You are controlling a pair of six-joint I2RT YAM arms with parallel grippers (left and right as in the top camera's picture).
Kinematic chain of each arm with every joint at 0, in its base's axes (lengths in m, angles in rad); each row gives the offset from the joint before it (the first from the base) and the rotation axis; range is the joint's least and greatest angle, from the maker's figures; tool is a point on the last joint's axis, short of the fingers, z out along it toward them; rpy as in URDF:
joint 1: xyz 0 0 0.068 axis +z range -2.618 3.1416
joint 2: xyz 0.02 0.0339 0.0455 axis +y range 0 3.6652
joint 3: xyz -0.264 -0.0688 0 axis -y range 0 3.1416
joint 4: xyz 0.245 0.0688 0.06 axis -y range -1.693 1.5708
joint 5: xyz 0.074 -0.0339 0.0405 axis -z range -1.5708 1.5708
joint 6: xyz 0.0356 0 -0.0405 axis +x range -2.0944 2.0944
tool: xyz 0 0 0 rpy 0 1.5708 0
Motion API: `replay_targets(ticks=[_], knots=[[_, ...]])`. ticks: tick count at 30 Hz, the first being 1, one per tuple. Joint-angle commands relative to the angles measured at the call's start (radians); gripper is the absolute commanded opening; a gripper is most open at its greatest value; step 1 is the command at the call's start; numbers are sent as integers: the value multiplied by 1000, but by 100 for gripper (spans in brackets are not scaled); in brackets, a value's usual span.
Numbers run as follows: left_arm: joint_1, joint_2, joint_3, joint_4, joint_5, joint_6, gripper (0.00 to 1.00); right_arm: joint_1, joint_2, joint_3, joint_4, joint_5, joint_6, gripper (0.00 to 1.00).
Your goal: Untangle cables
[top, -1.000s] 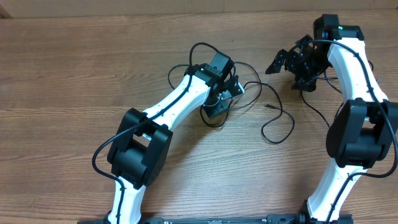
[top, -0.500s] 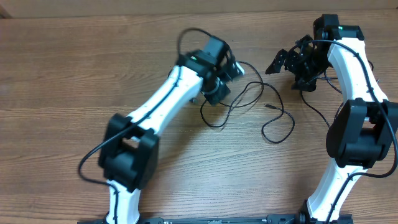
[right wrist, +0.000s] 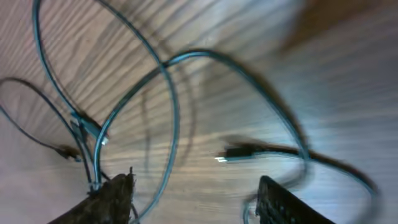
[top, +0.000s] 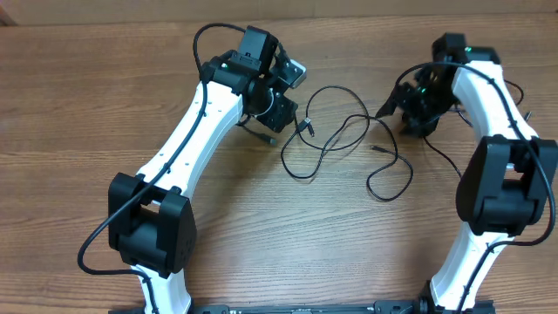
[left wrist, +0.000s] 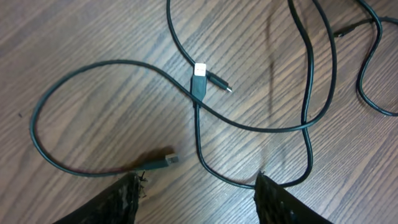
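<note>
Lying crossed in loose loops, the cables (left wrist: 199, 88) are not yet separated; left gripper (left wrist: 198, 186) and right gripper (right wrist: 194, 190) gape empty.

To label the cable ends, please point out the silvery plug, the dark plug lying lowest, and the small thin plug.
silvery plug (left wrist: 199, 69): left wrist view, on its metal tip.
dark plug (left wrist: 163, 162): left wrist view, on its body.
small thin plug (left wrist: 217, 81): left wrist view, on its black grip.

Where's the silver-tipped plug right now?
In the left wrist view, the silvery plug lies on the table just ahead of the left gripper, where cables cross.
</note>
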Motion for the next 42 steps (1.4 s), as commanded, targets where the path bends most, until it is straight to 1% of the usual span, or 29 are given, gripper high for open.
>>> replay_targets(ticks=[1,3,4,5,6,7,9,12,13,14,17,19,22,26,27,31,32,34,36,38,40,42], knots=[[2,7,-13,14,3,-37,63,83,-16,-89,77,-68,118,62],[4,7,-13,20,-42,-79,65,125,-16,-141,150,-68,162,62],[7,7,-13,22,-87,-127,67,154,-16,-169,198,-68,185,58],[9,8,-13,21,-110,-151,68,171,-16,-185,228,-68,185,41],[14,8,-13,19,-131,-173,69,188,-16,-197,254,-61,185,21],[19,8,-13,18,-143,-186,69,198,-16,-198,258,-46,185,4],[35,7,-13,8,-156,-214,68,212,-18,-188,242,-29,179,4],[79,8,-13,-28,-203,-271,68,212,-37,-108,143,-13,138,4],[124,8,-13,-54,-209,-289,72,212,-63,-21,80,10,86,4],[151,8,-13,-65,-201,-301,72,212,-76,21,58,0,47,4],[228,8,-13,-89,-144,-337,71,217,-106,130,21,-98,-52,4],[274,9,-14,-96,-87,-368,71,222,-119,198,23,-216,-109,4],[328,9,-14,-97,-39,-407,80,225,-123,303,55,-384,-168,4],[361,9,-14,-98,-36,-407,84,222,-123,402,189,-502,-170,4],[362,9,-14,-98,-37,-407,100,217,-123,417,248,-495,-169,4],[361,9,-14,-97,-36,-407,99,185,-122,425,435,-391,-142,4],[359,9,-14,-96,-36,-407,100,168,-122,425,487,-330,-138,4],[360,9,-14,-96,-37,-406,100,149,-122,425,534,-258,-138,4],[360,9,-14,-96,-37,-406,100,106,-122,425,627,-134,-128,4],[360,9,-14,-95,-37,-406,99,71,-123,428,689,-65,-79,4],[360,9,-14,-95,-37,-406,99,19,-127,428,776,-53,-12,4],[360,9,-14,-95,-37,-406,100,-34,-133,428,839,-68,104,4]])
